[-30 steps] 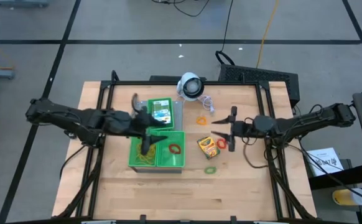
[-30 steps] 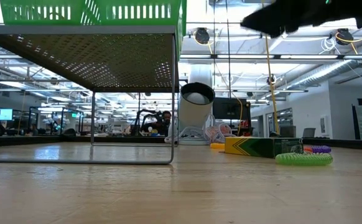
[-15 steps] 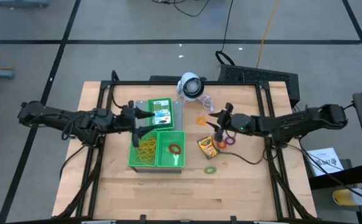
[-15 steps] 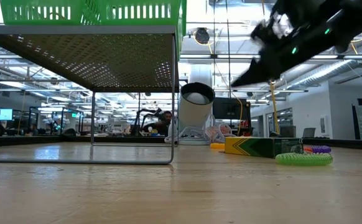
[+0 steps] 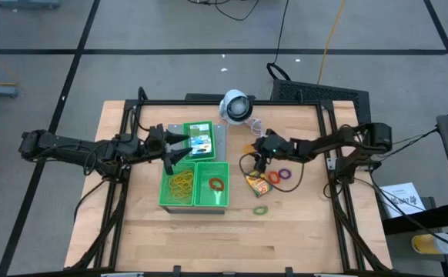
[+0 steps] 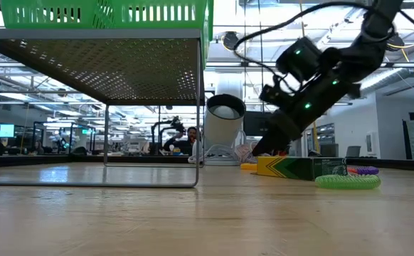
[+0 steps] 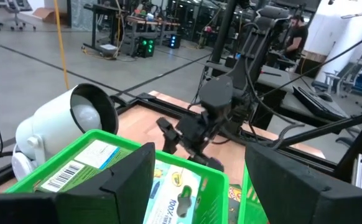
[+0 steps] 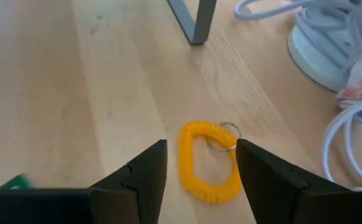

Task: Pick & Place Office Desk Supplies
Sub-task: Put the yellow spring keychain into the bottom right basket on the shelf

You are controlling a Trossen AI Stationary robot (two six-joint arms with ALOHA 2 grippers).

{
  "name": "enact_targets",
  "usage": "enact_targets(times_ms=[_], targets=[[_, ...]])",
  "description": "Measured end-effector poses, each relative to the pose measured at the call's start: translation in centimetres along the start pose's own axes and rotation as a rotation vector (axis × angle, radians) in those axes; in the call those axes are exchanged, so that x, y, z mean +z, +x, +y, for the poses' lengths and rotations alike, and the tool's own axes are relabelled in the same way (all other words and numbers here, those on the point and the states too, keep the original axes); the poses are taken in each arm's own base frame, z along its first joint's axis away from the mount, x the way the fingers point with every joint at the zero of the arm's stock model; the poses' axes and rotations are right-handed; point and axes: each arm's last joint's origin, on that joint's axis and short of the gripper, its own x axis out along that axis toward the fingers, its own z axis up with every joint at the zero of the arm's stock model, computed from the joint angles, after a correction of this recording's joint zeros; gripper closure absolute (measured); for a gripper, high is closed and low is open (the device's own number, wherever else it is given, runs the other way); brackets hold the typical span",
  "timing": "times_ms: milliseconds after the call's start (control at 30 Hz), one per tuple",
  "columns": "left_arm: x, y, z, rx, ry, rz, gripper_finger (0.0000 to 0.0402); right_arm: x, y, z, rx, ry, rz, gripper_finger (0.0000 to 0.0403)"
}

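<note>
A pale wooden table (image 5: 208, 231) with a black frame stands on a grey floor crossed by dark lines; the low view looks past it into a bright workshop hall.

The left arm reaches in from the table's left edge, and the left gripper (image 5: 179, 146) hovers over the green plastic compartment trays (image 5: 222, 201) left of centre, its fingers spread wide and empty. The right arm comes from the right edge, bent low, and the right gripper (image 5: 259, 159) hangs just above the wood in the middle, fingers parted with nothing between them.

The near tray holds a pile of tan-yellow rubber-band loops (image 5: 181, 183) in its left compartment and a red loop (image 5: 217, 184) in its right one. The far tray carries flat packages with white, blue and green labels. A white round device with a cord (image 5: 235, 106) sits at the far edge of the table.

A yellow-and-green crayon box (image 5: 258, 181) lies flat just near-side of the right gripper. An orange coiled loop with a small metal ring (image 8: 209, 160) lies directly beneath the right gripper's open fingers, untouched. A red ring (image 5: 273, 178) and a purple ring (image 5: 285, 175) lie just right of the box, and a green coiled loop (image 5: 260, 209) rests nearer the front edge.
</note>
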Motion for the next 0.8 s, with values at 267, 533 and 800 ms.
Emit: enact_targets(times_ms=[267, 533, 800], targets=[[0.0, 0.0, 0.1, 0.004, -0.005, 0.002, 0.0136, -0.3, 2.5, -0.1, 0.060, 0.004, 0.089, 0.0205], [-0.1, 0.0, 0.1, 0.006, -0.009, 0.009, 0.0143, -1.9, 2.7, -0.2, 0.046, 0.029, 0.254, 0.0244], [-0.1, 0.0, 0.1, 0.006, -0.029, 0.009, 0.0136, -3.0, 2.4, -0.2, 0.034, 0.071, 0.371, 0.0316]])
